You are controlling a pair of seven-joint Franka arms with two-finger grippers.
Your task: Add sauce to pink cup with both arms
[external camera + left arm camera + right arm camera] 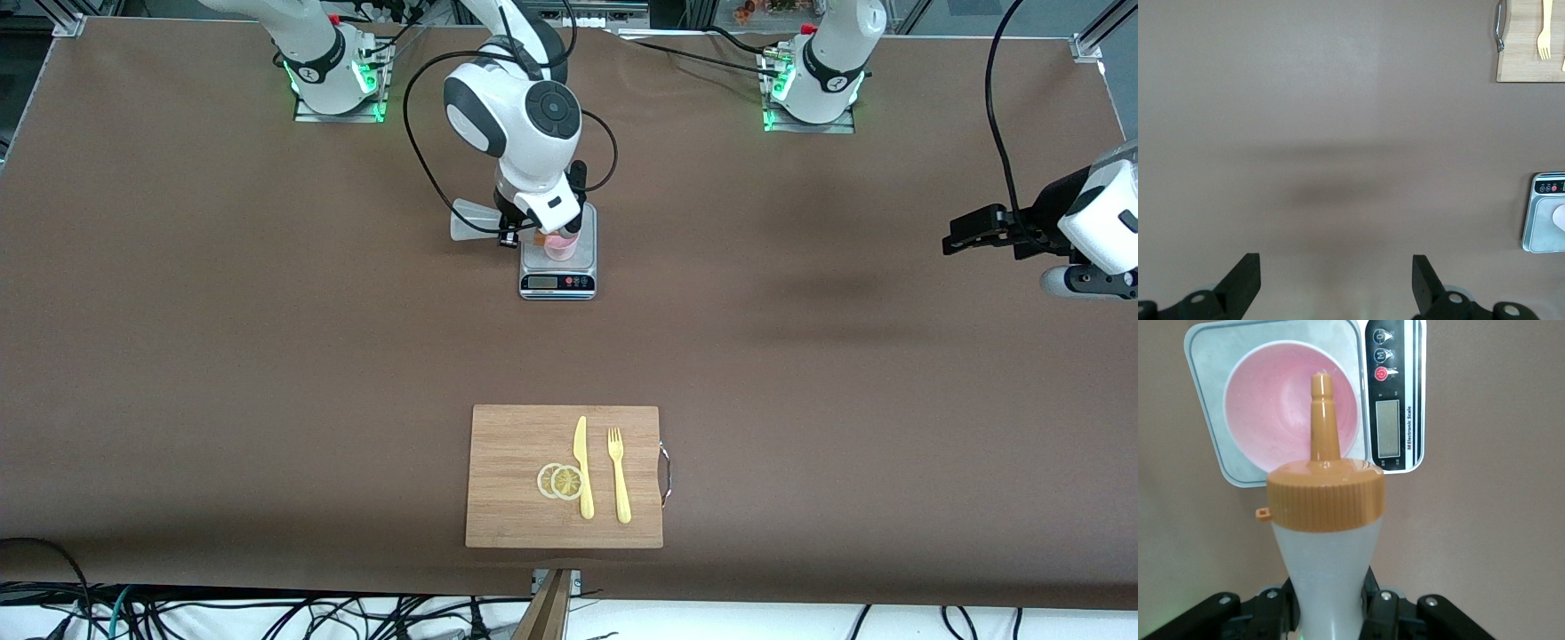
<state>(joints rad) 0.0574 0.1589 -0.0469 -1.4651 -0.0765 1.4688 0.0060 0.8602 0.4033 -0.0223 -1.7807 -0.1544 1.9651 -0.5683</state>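
Right gripper (533, 233) over the scale (557, 267), clenched on the sauce bottle (1326, 540). Bottle tipped nozzle-down; its orange cap (1325, 495) points into the pink cup (1290, 417). Cup stands upright on the scale's platform, near the middle of the table, closer to the arm bases than to the front camera. In the right wrist view, the nozzle tip sits above the cup's open mouth; whether it touches the rim cannot be told.

Left gripper (1336, 283) waits in the air over bare table toward the left arm's end, fingers (1245, 280) spread apart, holding nothing.

Nearer the front camera: a wooden cutting board (507, 524) with two lemon slices (560, 481), a yellow knife (582, 467) and a yellow fork (619, 476) lying side by side.
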